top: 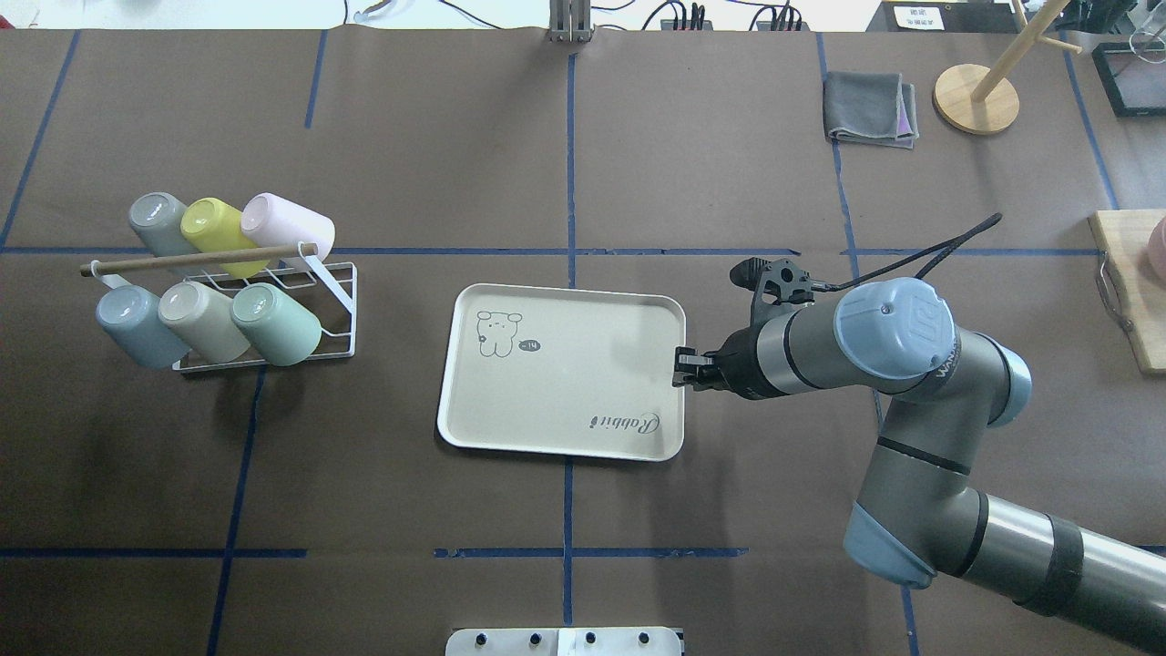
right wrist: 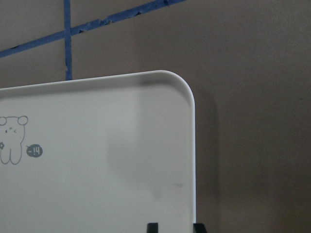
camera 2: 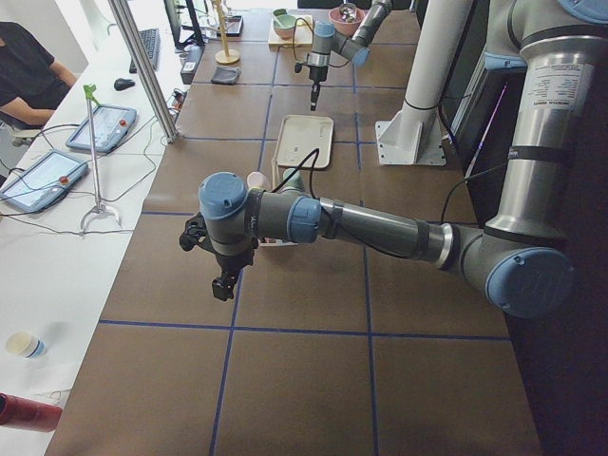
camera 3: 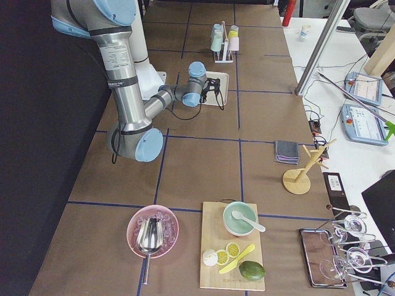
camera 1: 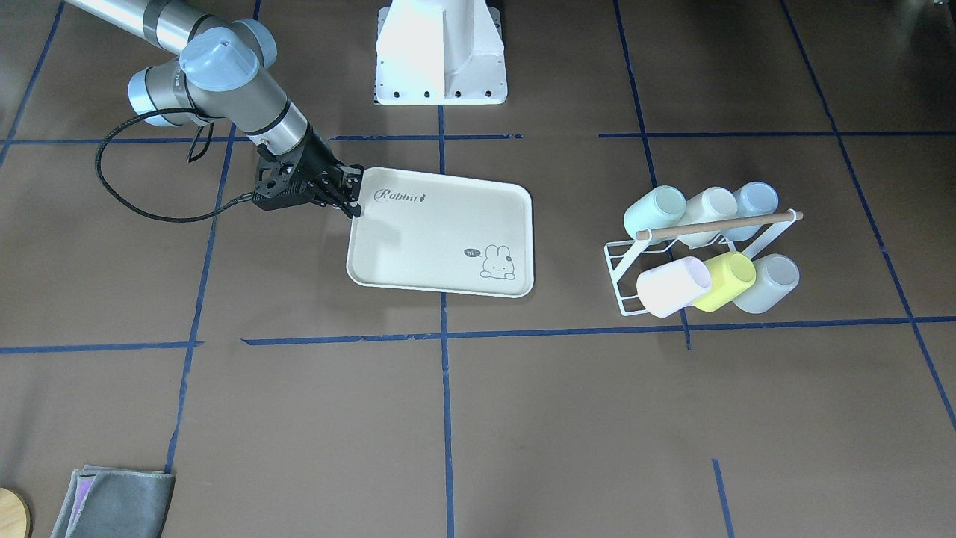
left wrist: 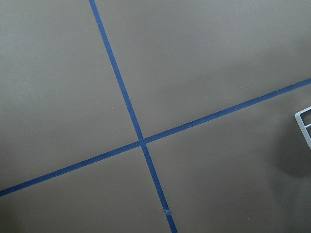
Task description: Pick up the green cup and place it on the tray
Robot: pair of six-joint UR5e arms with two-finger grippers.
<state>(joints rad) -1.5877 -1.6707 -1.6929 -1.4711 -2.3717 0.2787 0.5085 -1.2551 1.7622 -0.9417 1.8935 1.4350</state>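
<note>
While the overhead view takes in only the right gripper (top: 679, 366), the exterior left view alone shows the left gripper (camera 2: 224, 283). It hangs above the bare table (top: 565, 137); from that view I cannot tell whether its fingers are wide or narrow. The left wrist view gives brown table, crossed blue tape (left wrist: 141, 141) and one white frame corner (left wrist: 303, 119) at its 3 o'clock edge (no fingers in frame).

The right gripper sits at the 3 o'clock rim of the tray (top: 565, 383). The right wrist view adds two fingertips (right wrist: 152, 227) a narrow gap apart, one over the tray floor, the other at the rim's outer edge. Whether they pinch the rim, I cannot tell.

The green cup (top: 273, 323) lies tilted in the wire rack (top: 326, 284), at 9 o'clock of the tray and well apart from it. It takes the near-row place closest to the tray, with the cream cup (top: 205, 321) just beside it and the blue cup (top: 137, 326) beyond. The far row holds the grey cup (top: 159, 223), yellow-green cup (top: 214, 232) and pink cup (top: 290, 226). A wooden rod (top: 196, 258) runs across above the rack, between the rows.

A grey cloth (top: 870, 109) and wooden stand (top: 976, 96) lie at 1 o'clock of the tray. The exterior left and right views show a pink bowl (camera 3: 166, 243) holding a metal scoop (camera 3: 148, 237).
</note>
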